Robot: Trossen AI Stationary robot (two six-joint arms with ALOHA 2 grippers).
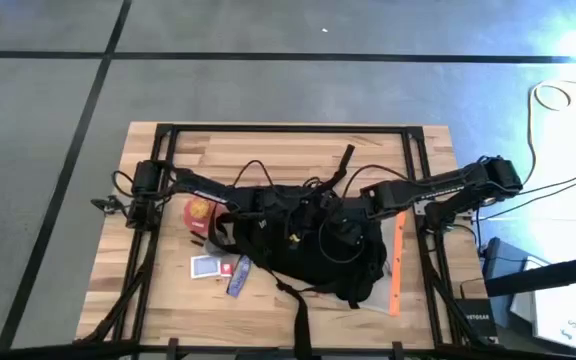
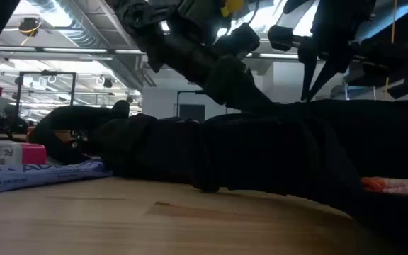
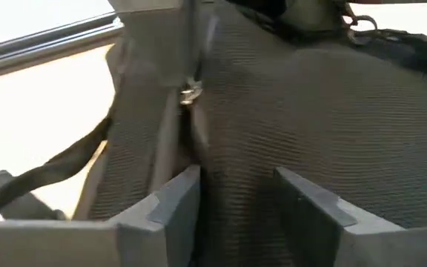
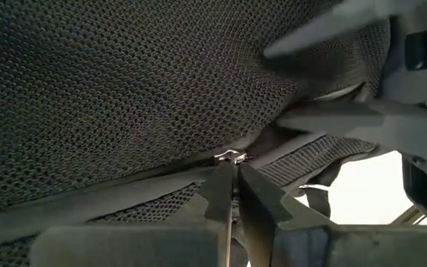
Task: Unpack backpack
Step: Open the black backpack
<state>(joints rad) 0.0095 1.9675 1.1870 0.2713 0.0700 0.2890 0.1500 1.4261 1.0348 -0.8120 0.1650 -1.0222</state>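
Backpack (image 4: 124, 89) against right pincer (image 4: 232, 185)

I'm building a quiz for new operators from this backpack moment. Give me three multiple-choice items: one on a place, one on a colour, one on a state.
1. Where does the backpack lie?
A. middle of the table
B. on the floor
C. hanging off the table's far edge

2. What colour is the long strip beside the backpack?
A. green
B. orange
C. white

3. How is the left pincer?
A. shut on a strap
B. out of view
C. open, against the backpack fabric

Answers: 1 A, the high view shows it mid-table. 2 B, orange in the high view. 3 C, the left wrist view shows a gap between the fingers.
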